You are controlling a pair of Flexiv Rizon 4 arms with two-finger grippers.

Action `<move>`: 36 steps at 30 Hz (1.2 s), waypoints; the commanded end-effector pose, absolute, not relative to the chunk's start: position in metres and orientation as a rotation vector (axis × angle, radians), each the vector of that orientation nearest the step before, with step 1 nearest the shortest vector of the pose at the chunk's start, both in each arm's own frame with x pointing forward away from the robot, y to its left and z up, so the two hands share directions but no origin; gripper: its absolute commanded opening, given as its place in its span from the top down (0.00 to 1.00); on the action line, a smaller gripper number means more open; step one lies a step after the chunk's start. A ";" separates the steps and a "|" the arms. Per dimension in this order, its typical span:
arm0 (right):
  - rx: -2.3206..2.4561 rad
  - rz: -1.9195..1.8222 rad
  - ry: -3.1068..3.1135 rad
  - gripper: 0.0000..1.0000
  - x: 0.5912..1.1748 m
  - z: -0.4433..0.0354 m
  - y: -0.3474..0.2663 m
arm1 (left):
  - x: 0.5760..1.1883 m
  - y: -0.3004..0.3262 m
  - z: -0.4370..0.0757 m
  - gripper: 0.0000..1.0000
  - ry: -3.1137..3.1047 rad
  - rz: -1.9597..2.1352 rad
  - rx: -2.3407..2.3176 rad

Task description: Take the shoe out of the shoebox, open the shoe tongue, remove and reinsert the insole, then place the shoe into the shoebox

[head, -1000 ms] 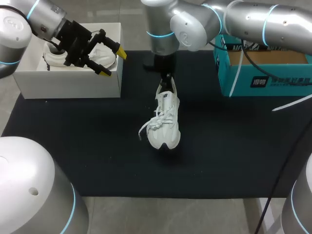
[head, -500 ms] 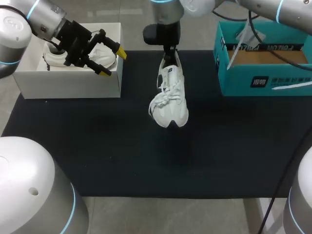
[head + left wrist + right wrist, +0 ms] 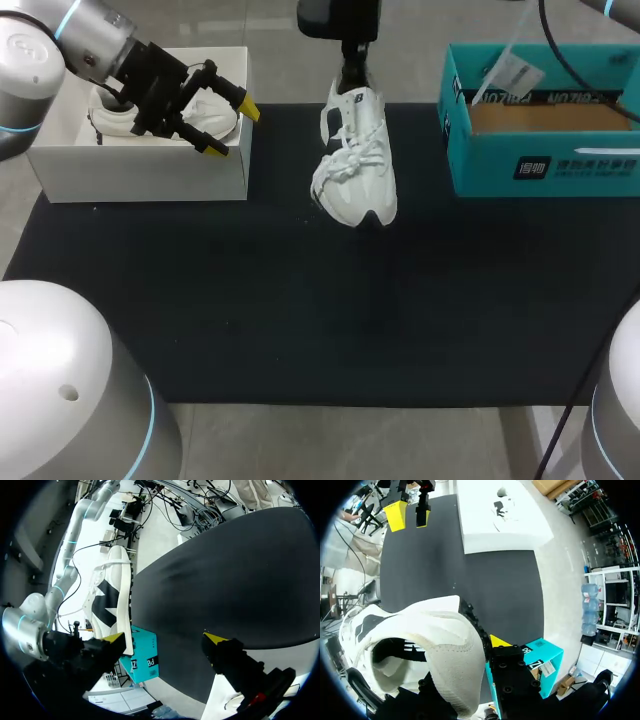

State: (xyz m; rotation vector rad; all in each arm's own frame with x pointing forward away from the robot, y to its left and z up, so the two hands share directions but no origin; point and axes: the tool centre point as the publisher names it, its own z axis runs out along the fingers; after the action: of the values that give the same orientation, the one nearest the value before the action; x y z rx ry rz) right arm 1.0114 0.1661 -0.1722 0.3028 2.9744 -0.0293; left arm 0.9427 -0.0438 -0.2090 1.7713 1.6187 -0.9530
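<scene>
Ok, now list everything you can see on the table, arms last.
held shoe: one, white, hanging toe-down above the mat's far middle, gripped at the heel
white shoebox: one, white, open, at the far left
second shoe: one, white, inside the white shoebox
teal box: one, teal with a brown inside, open, at the far right
mat: one, black, covering the table
left arm: silver, jaws open above the white shoebox
right arm: black at the wrist, jaws shut on the held shoe's heel

Probably robotics lab: two arms (image 3: 60, 40), black-matted table (image 3: 250, 320).
</scene>
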 end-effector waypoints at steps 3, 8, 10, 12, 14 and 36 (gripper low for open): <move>0.303 -0.024 2.964 1.00 1.005 -0.163 0.165 | 0.943 -0.044 -0.209 0.00 1.618 -0.951 1.773; 0.303 -0.024 2.964 1.00 1.005 -0.163 0.165 | 0.943 -0.044 -0.209 0.00 1.618 -0.951 1.773; 0.303 -0.024 2.964 1.00 1.005 -0.163 0.165 | 0.943 -0.044 -0.209 0.00 1.618 -0.951 1.773; 0.303 -0.024 2.964 1.00 1.005 -0.163 0.165 | 0.943 -0.044 -0.209 0.00 1.618 -0.951 1.773; 0.303 -0.024 2.964 1.00 1.005 -0.163 0.165 | 0.943 -0.044 -0.209 0.00 1.618 -0.951 1.773; 0.249 -0.136 2.973 1.00 1.042 -0.144 0.003 | 0.943 -0.044 -0.209 0.00 1.618 -0.951 1.773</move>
State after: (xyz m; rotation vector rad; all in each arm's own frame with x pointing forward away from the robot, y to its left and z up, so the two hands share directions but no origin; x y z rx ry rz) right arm 1.0425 0.0271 -0.1460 0.2560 2.9672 -0.1814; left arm 0.9427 -0.0438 -0.2090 1.7713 1.6187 -0.9531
